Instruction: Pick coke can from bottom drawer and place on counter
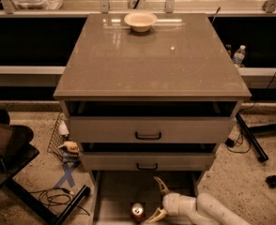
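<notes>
Gripper (157, 200) (curved tan fingers (160, 185) apart) beside cylindrical coke can (137, 211), bottom drawer (113, 191)

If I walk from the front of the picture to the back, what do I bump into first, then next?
Coke can in the bottom drawer, with the robot's open hand just right of it → lower black handle → upper black handle → counter → bowl.
</notes>
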Controlling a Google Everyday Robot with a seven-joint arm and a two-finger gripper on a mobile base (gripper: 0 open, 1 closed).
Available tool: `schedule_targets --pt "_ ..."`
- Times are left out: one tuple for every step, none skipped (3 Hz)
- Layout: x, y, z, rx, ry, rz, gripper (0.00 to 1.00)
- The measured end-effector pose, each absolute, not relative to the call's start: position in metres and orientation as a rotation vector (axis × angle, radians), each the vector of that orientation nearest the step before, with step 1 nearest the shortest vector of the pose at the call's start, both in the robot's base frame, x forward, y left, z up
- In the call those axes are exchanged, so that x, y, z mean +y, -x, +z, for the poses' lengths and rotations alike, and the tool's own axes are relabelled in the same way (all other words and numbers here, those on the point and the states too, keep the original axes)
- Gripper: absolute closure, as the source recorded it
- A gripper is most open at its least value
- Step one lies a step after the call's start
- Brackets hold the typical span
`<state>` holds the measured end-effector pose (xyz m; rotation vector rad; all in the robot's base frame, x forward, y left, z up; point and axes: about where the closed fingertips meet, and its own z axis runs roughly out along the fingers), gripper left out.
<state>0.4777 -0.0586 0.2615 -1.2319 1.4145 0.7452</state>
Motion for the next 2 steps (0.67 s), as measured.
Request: schedule_targets --pt "-0.054 -0.478 0.244 1.428 1.26 0.74 0.0" --pt "-0.047 -0.469 0.226 1.452 1.293 0.745 0.0"
